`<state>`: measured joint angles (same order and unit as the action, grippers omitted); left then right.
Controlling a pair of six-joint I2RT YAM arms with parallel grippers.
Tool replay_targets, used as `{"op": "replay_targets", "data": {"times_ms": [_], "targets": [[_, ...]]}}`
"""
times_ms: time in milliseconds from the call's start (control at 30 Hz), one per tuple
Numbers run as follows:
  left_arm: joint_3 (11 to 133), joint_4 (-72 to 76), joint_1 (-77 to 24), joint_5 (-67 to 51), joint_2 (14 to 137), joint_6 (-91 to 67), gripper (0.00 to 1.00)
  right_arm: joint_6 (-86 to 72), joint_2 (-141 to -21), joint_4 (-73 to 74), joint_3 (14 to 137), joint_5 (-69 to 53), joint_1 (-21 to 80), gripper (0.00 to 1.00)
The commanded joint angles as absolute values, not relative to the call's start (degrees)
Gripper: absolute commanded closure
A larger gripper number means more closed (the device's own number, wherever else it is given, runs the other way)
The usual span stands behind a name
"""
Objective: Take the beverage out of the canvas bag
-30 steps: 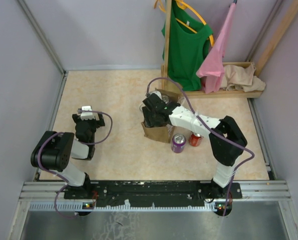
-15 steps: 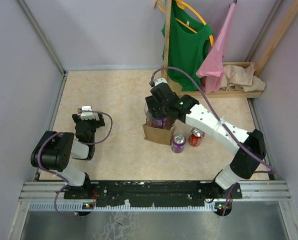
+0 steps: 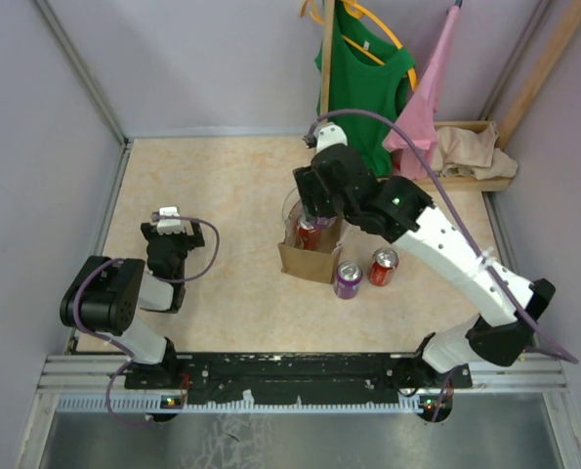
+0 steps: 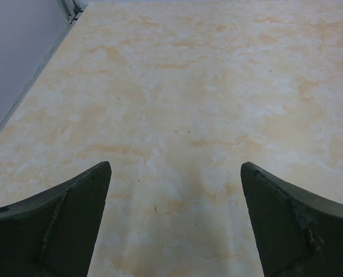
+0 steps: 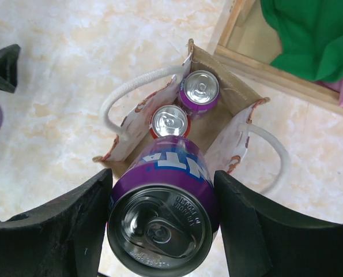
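The canvas bag (image 3: 308,256) stands upright mid-table, tan-brown with pale loop handles; in the right wrist view its speckled lining (image 5: 236,135) shows. My right gripper (image 3: 316,198) hangs above the bag's opening, shut on a purple can (image 5: 162,213) held clear of the rim. In the right wrist view the gripper (image 5: 163,176) has a finger on each side of that can. Below it, a red can (image 5: 169,122) and a second purple can (image 5: 199,89) stand inside the bag. My left gripper (image 3: 169,233) is open and empty at the left; the left wrist view (image 4: 175,168) shows only bare table.
A purple can (image 3: 348,279) and a red can (image 3: 383,266) stand on the table just right of the bag. A wooden rack (image 3: 436,181) with a green shirt (image 3: 363,93), a pink garment and a beige cloth heap (image 3: 476,149) stands at the back right.
My right gripper has risen out of the bag with the purple can and moved slightly toward the back. The red can inside the bag now shows. The left arm has not moved.
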<state>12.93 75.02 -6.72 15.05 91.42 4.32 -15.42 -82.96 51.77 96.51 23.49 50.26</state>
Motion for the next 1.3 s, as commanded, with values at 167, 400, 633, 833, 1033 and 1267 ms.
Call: {"op": "replay_targets", "data": {"times_ms": [167, 400, 633, 833, 1033, 1267], "targets": [[12.57, 77.17, -6.71, 15.38, 91.85, 3.74, 0.0, -17.13, -73.93, 59.48, 100.11, 25.14, 54.65, 1.0], [12.57, 77.17, -6.73, 15.42, 91.82, 3.73, 0.0, -24.65, -65.31, 62.25, 86.5, 26.57, 56.57, 1.0], [12.57, 77.16, -6.68, 15.39, 91.85, 3.78, 0.0, -30.88, -53.13, 61.11, 71.0, 27.9, 56.6, 1.0], [12.57, 77.17, -6.68, 15.38, 91.84, 3.77, 0.0, -34.83, -48.39, 56.51, 60.32, 31.24, 56.62, 1.0], [12.57, 77.17, -6.72, 15.38, 91.85, 3.7, 0.0, -40.09, -48.15, 53.04, 51.99, 35.38, 56.6, 1.0], [12.57, 77.17, -6.74, 15.4, 91.85, 3.73, 0.0, -43.14, -51.1, 47.16, 44.43, 38.37, 56.45, 1.0]]}}
